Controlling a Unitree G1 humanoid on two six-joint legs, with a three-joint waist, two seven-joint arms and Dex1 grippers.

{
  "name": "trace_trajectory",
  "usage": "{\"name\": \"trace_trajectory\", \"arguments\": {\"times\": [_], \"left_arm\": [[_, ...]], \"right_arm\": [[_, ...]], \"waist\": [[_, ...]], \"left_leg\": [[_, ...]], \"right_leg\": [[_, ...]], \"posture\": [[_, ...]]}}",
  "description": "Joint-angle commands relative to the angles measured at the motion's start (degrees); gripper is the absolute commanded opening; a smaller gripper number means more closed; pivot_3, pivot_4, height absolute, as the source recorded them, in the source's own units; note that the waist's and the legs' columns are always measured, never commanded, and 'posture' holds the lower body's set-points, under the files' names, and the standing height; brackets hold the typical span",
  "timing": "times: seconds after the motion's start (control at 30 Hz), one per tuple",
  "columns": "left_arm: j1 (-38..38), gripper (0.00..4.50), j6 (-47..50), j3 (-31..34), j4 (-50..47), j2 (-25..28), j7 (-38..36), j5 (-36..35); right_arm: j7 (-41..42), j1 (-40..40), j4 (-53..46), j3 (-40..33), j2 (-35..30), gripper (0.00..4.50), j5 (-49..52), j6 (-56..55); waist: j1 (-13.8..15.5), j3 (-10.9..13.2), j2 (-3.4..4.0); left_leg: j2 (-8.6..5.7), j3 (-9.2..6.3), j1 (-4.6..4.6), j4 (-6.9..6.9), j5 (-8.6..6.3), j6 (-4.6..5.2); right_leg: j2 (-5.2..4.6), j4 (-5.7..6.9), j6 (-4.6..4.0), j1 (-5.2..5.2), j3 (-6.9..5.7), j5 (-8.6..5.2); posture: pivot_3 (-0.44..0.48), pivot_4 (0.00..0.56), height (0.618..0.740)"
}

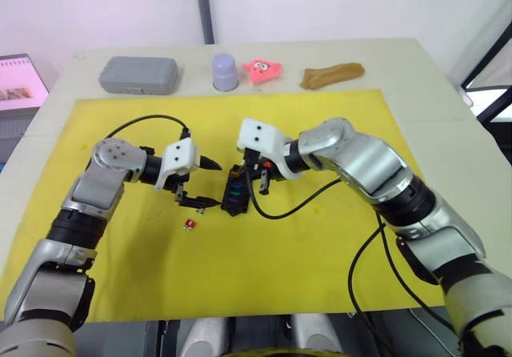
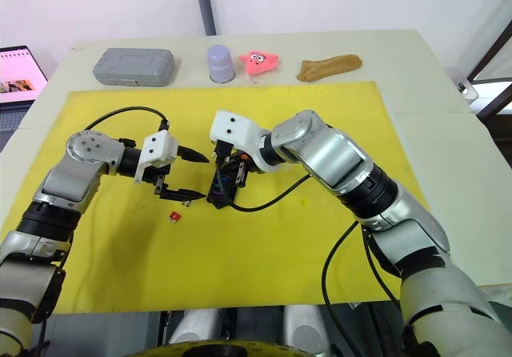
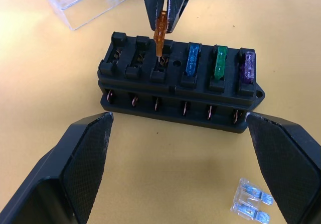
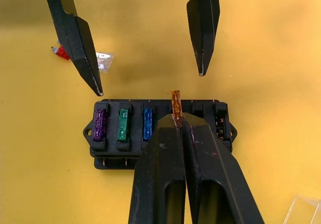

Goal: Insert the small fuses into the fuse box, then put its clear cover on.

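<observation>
Right tool [image 4: 176,121]: reaching in from 3 o'clock, elbow bent, fingers pinched tight on orange fuse [image 3: 160,35], held upright at slot of fuse box [image 3: 178,83].
Left tool [image 1: 210,183]: extended from 9 o'clock, fingers spread wide, empty, just beside box.
Blue [image 3: 192,62], green [image 3: 219,63], purple [image 3: 247,66] fuses: seated in box.
Box: mid yellow mat [image 1: 320,277].
Red fuse [image 1: 190,226]: on mat at 7 o'clock from box.
Pale grey fuse [image 3: 251,204]: on mat near box.
Clear cover [image 3: 85,0]: on mat near box.

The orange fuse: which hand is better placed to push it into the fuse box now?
The right hand. It already pinches the orange fuse directly above an empty slot of the fuse box. The left hand is open and empty beside the box.
</observation>
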Motion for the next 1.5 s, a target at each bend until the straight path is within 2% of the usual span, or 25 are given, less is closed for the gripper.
{"name": "trace_trajectory", "arguments": {"times": [0.03, 0.43, 0.83, 1.5], "left_arm": [[0.13, 4.43, -0.73, 1.19, -2.07, 0.68, 0.25, 0.23], [0.25, 4.43, -0.17, 1.40, -2.83, 0.75, 0.18, -0.22], [-0.01, 4.43, -0.13, 1.32, -2.55, 0.61, 0.06, -0.19], [0.00, 4.43, 0.26, 1.40, -2.95, 0.48, 0.54, -0.22]], "right_arm": [[-0.66, 1.85, 0.21, 0.78, 0.60, 0.00, -1.64, -0.61], [-0.32, 2.52, 0.50, 0.35, 1.14, 0.00, -3.10, -0.46], [0.17, -0.59, -1.03, -4.23, 2.06, 0.00, -0.66, 3.59], [-0.29, 1.06, 1.03, -1.37, 2.75, 0.00, -2.14, 3.66]], "waist": [[0.01, 0.00, 0.00], [0.00, -0.01, 0.00], [0.00, -0.01, 0.00], [-0.01, -0.01, 0.00]], "left_leg": [[0.00, 0.00, 0.00, 0.00, 0.00, 0.00], [0.00, 0.01, 0.03, 0.01, 0.00, 0.00], [-0.01, 0.00, 0.01, 0.01, 0.00, 0.00], [-0.01, 0.00, 0.01, 0.01, 0.00, 0.00]], "right_leg": [[0.00, 0.00, 0.00, 0.00, 0.00, 0.00], [-0.01, 0.03, 0.00, 0.01, 0.00, 0.00], [-0.01, 0.02, 0.00, 0.01, 0.00, 0.00], [-0.01, 0.03, 0.00, 0.01, 0.00, 0.00]], "posture": [[0.000, 0.150, 0.740], [0.000, 0.150, 0.740], [0.000, 0.150, 0.740], [0.000, 0.150, 0.740]]}}
